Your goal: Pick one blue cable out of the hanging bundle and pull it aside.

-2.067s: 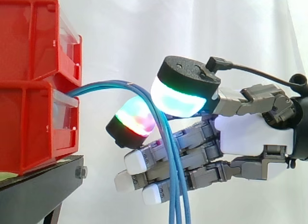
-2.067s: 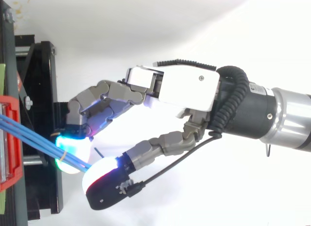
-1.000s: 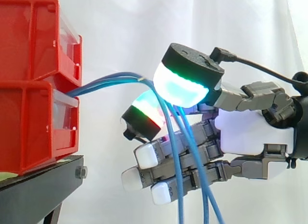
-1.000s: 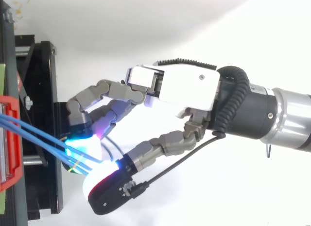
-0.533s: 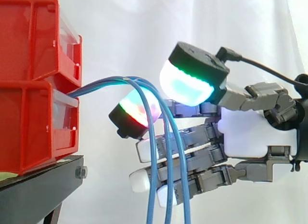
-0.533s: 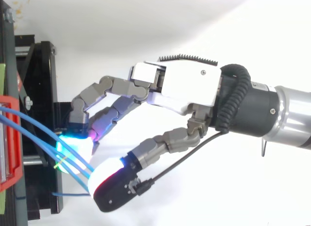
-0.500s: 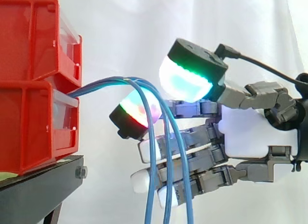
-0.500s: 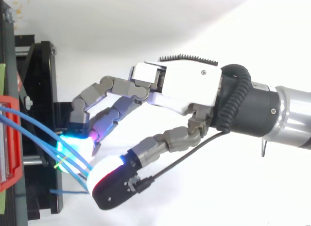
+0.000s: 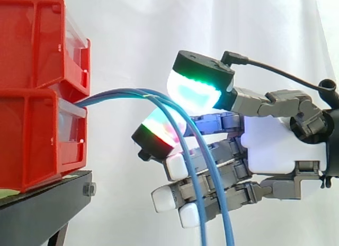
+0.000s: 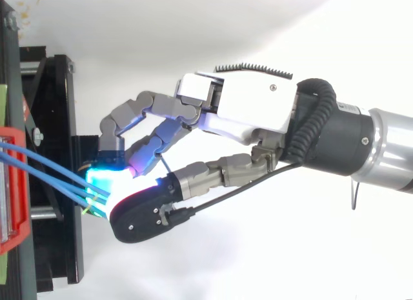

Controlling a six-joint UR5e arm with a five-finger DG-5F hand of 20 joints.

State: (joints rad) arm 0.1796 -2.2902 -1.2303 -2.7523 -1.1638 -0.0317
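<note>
Through my remote feeds, this reads as a robotics lab: a white curtain [image 9: 159, 29] backs stacked red bins [image 9: 32, 92] on a black stand [image 9: 42, 206], facing a robot hand [image 9: 275, 145] on an industrial arm [image 10: 384, 148].

Red bins [image 9: 33, 124] close behind cables [image 9: 122, 93]

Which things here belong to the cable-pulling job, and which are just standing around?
Job: hand; blue cables, pinched between its pads; lower red bin.
Just standing by: upper red bin; black stand; white curtain.
</note>
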